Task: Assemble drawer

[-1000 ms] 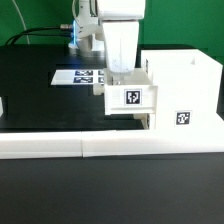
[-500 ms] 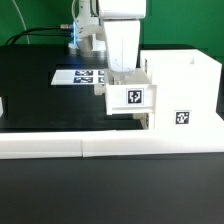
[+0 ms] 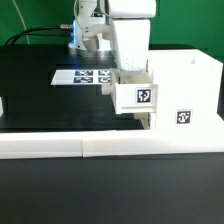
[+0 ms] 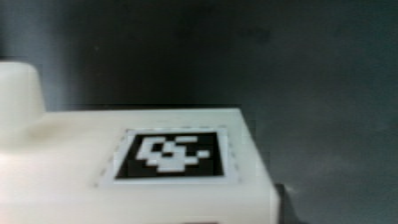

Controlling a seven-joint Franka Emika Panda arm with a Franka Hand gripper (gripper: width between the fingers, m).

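Note:
My gripper point(image 3: 131, 74) reaches down into a small white open-topped tray point(image 3: 138, 95) with a black-and-white tag on its front. The tray is off the black table, sticking out of the left side of the large white housing point(image 3: 188, 80) in the exterior view. The housing carries its own tag point(image 3: 183, 118). The fingertips are hidden inside the tray. A white edge point(image 3: 150, 122) sticks out just under the held tray; I cannot tell whether it is the second tray. The wrist view shows a tagged white face point(image 4: 175, 155) at its lower left, and the jaws do not show there.
The marker board point(image 3: 84, 75) lies flat on the black table point(image 3: 40, 105) behind the gripper. A long low white bar point(image 3: 70, 146) runs along the front edge, and another white piece point(image 3: 3, 105) sits at the exterior view's left edge.
The gripper and the held tray have shifted toward the exterior view's right, farther into the housing. Nothing else has moved.

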